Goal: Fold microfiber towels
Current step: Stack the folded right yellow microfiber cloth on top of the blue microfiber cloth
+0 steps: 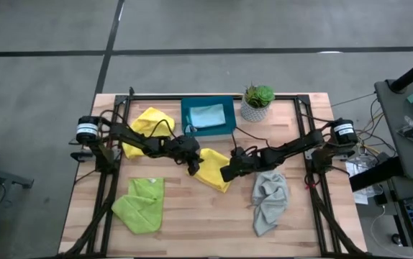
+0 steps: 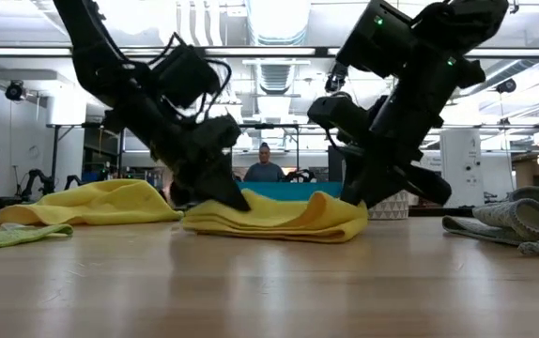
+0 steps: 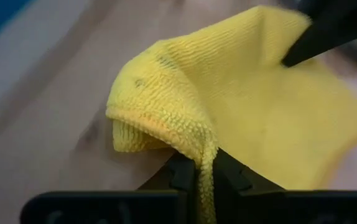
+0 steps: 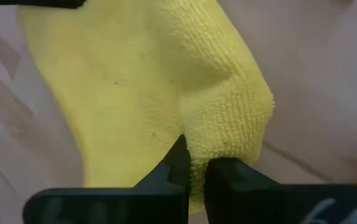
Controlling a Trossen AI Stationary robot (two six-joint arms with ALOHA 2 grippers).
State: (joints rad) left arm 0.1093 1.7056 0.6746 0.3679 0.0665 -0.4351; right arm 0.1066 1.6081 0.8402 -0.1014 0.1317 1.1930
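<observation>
At the middle of the wooden surface [image 1: 192,216] lies the soft yellow microfiber towel [image 1: 214,171] we are folding, its edges bunched. Our left tool [image 1: 193,166] is clamped on the towel's left corner, and our right tool [image 1: 227,173] is pinched on its right corner; both wrist views show cloth squeezed between closed fingers. To fold well, we judge both corners should rise together, level, travel across to the opposite edge, and land aligned before we let go. Uneven lifting would skew the crease. A second yellow cloth [image 1: 149,126], the lime green cloth [image 1: 142,205] and the grey cloth [image 1: 270,198] wait around it.
</observation>
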